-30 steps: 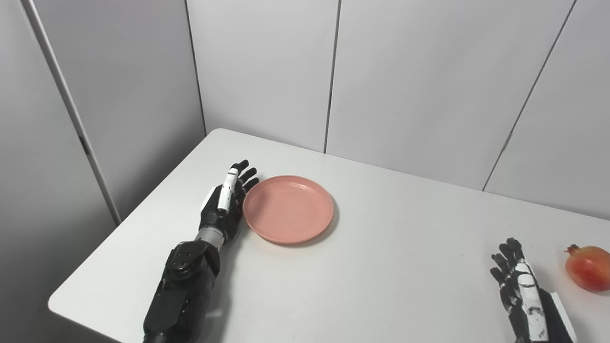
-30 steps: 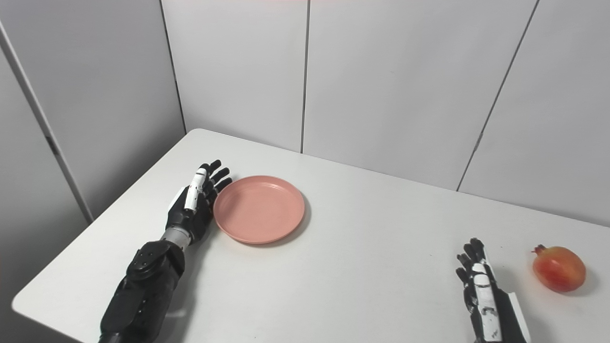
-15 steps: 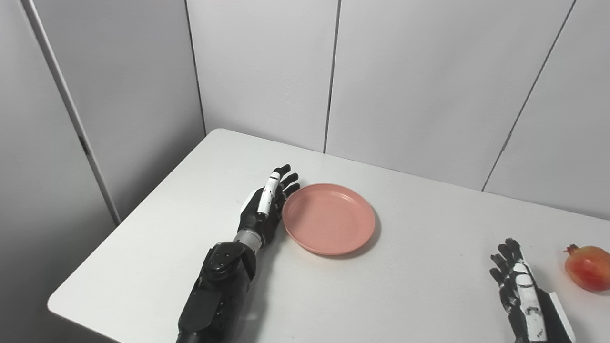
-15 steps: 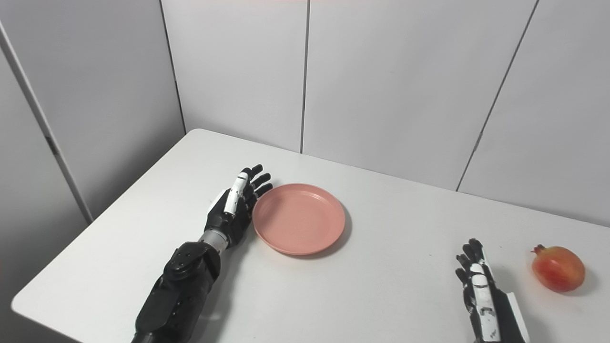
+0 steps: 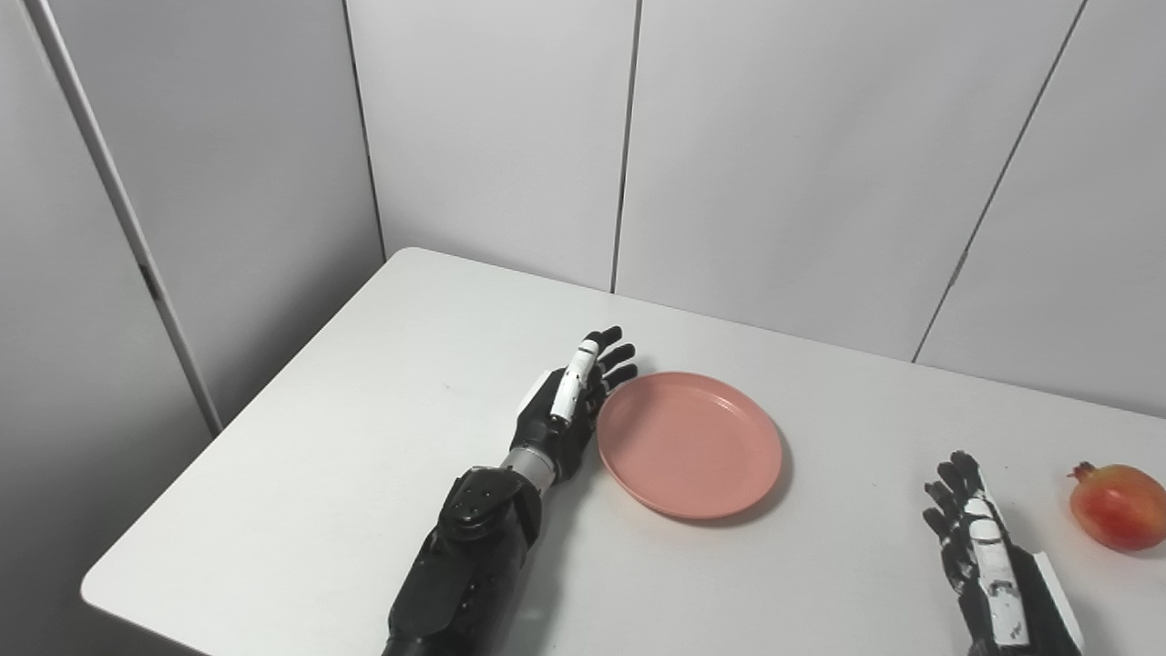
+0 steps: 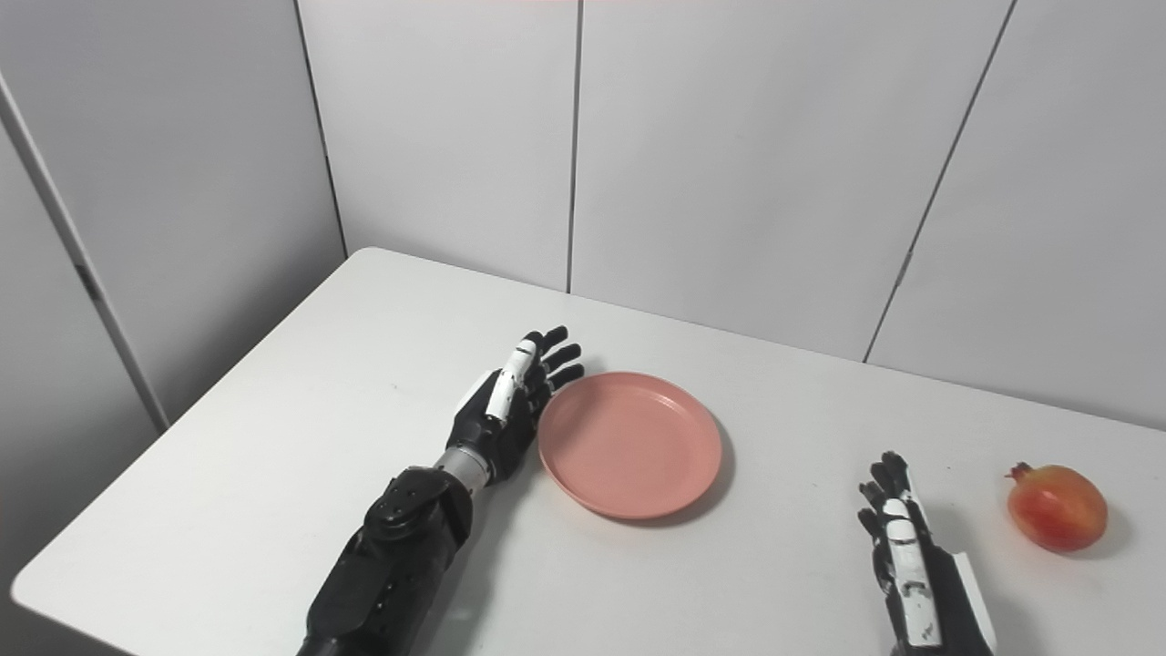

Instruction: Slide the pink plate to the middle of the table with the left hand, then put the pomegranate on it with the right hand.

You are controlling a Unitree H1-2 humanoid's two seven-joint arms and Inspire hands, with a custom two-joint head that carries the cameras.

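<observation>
The plate (image 5: 690,444), a shallow round dish of matte salmon pink with a low raised rim, lies flat and bare near the middle of the white table (image 5: 364,437); the left hand (image 5: 569,404) stands edge-on against its left rim, fingers straight and spread, gripping nothing; the right hand (image 5: 979,547) rests open near the front edge; the red-orange pomegranate (image 5: 1118,506), crown tilted left, sits just beyond it at far right.
</observation>
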